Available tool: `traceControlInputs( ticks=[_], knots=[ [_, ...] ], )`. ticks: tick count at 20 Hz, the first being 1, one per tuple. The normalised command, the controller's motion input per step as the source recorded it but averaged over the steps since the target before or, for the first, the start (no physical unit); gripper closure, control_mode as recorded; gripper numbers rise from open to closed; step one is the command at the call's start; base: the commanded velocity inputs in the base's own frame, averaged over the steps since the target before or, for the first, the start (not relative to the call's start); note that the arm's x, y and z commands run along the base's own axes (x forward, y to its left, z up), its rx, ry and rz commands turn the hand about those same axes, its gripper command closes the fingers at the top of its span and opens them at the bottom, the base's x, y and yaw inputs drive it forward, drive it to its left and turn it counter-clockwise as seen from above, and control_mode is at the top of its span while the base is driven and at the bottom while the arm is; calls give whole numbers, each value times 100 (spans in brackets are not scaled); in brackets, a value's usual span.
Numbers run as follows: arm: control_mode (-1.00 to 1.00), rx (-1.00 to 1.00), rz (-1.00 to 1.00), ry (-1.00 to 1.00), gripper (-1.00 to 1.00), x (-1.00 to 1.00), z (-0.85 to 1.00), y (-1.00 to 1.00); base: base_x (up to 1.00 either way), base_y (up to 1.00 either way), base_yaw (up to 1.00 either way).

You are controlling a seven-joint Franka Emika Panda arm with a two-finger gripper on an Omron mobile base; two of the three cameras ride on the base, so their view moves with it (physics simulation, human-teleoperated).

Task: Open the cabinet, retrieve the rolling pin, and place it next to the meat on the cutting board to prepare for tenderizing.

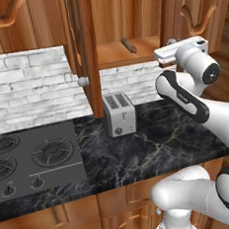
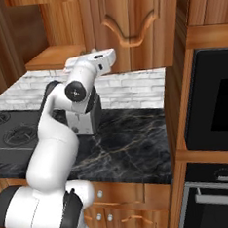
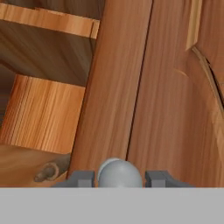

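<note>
The cabinet point(image 1: 127, 16) stands with its left door point(image 1: 88, 49) swung out edge-on, its round knob point(image 1: 83, 82) pointing left. On the bare shelf inside lies the rolling pin point(image 1: 128, 44), its handle end point(image 3: 50, 170) also at the lower left of the hand view. My gripper point(image 1: 163, 57) is up at the inner edge of the right door point(image 2: 128, 26). In the hand view, that door's silver knob point(image 3: 119, 173) sits between my gripper's point(image 3: 119, 179) fingertips point(image 3: 81, 178), which flank it with thin gaps, open. The meat and the cutting board are out of view.
A silver toaster point(image 1: 119, 114) stands on the black marble counter point(image 1: 159, 142) under the cabinet, beside my arm. A gas stove point(image 1: 31, 159) lies to the left. A built-in oven point(image 2: 217, 102) walls off the counter's right end. The open left door juts over the counter.
</note>
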Motion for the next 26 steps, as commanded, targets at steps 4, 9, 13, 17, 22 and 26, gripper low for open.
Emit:
traceControlInputs(
  ticks=[4, 9, 13, 17, 22, 26],
  knots=[
    [-100, 2, 5, -1, 100, -28, 0, -38, 0, 0, 0],
    [-100, 4, 8, -6, 100, -26, -9, -49, 0, 0, 0],
    [-100, 2, 11, -12, 100, -55, -11, -37, 0, 0, 0],
    [-100, 1, 11, -15, 100, -68, -11, -34, 0, 0, 0],
    [-100, 3, 11, -10, 100, -43, -7, -37, 0, 0, 0],
    [-100, 0, 10, -7, -100, -15, -7, -9, 0, 0, 0]
  ],
)
